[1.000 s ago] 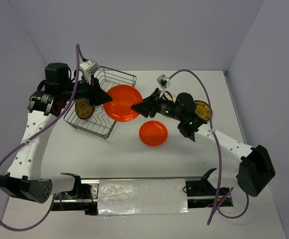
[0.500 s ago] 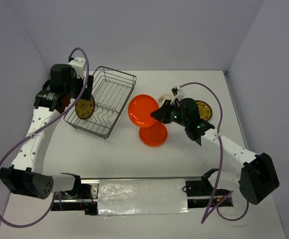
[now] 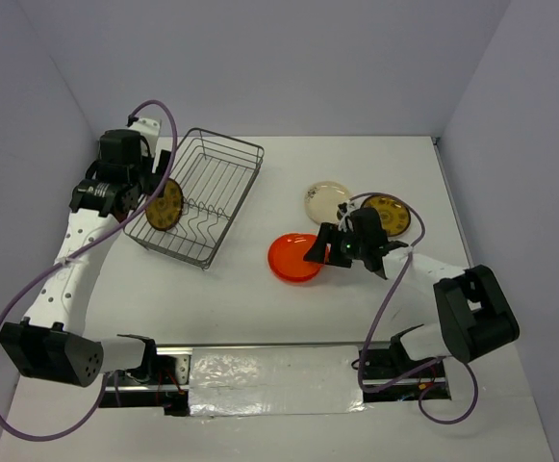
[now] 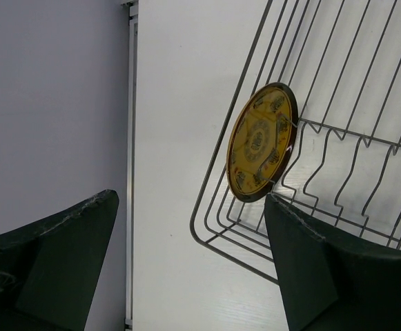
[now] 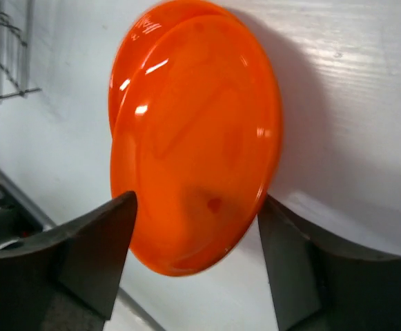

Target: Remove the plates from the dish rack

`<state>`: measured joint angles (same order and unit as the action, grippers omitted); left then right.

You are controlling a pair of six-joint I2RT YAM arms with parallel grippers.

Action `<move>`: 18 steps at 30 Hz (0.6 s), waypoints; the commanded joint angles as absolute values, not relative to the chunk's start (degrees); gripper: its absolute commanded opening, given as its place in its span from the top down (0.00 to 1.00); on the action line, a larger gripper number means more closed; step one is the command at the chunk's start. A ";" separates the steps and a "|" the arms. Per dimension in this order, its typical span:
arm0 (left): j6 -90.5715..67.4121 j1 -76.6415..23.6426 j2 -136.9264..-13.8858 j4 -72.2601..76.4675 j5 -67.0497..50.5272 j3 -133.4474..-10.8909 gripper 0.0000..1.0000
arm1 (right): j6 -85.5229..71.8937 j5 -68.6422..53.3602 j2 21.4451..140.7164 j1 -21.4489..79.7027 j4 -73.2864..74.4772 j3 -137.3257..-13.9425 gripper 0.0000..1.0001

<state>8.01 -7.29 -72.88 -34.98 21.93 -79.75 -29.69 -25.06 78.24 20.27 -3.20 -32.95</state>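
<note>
The dish rack (image 3: 223, 154) lies ahead of the left gripper (image 4: 190, 200). In the left wrist view its near corner sits between the two fingers and its wavy dividers run off past the right-hand finger. The only plate I can see in it is a mustard-gold plate (image 4: 262, 141). It stands on edge against the rack's end wires, ahead of the fingers and nearer the right-hand one than the left. Its long axis rises steeply away from the fingers and leans a little to the right, with the patterned face turned partly toward the camera. The left fingers are spread wide with nothing between them and are not touching the plate. The right gripper (image 5: 194, 207) is well apart from the rack, so by my reading the left arm is the one placed to take this plate. To close on the rim, the spread fingers would likely need to shift toward the right-hand finger's side. The right fingers are also parted. Just beyond their tips, two orange-red plates (image 5: 200, 138) lie stacked on the table (image 3: 260, 308), apparently released. A cream plate (image 3: 327, 200) and a second mustard-gold plate (image 3: 390, 214) lie flat nearby.
</note>
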 commanded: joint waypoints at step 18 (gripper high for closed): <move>9.84 -6.07 -83.31 -26.81 24.00 -77.60 0.18 | -26.28 14.59 63.38 34.37 26.28 -46.50 0.00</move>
<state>9.02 -6.70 -80.90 -31.03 22.94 -77.14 -27.11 12.93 66.50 34.20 24.93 -47.40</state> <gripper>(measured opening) 0.844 0.997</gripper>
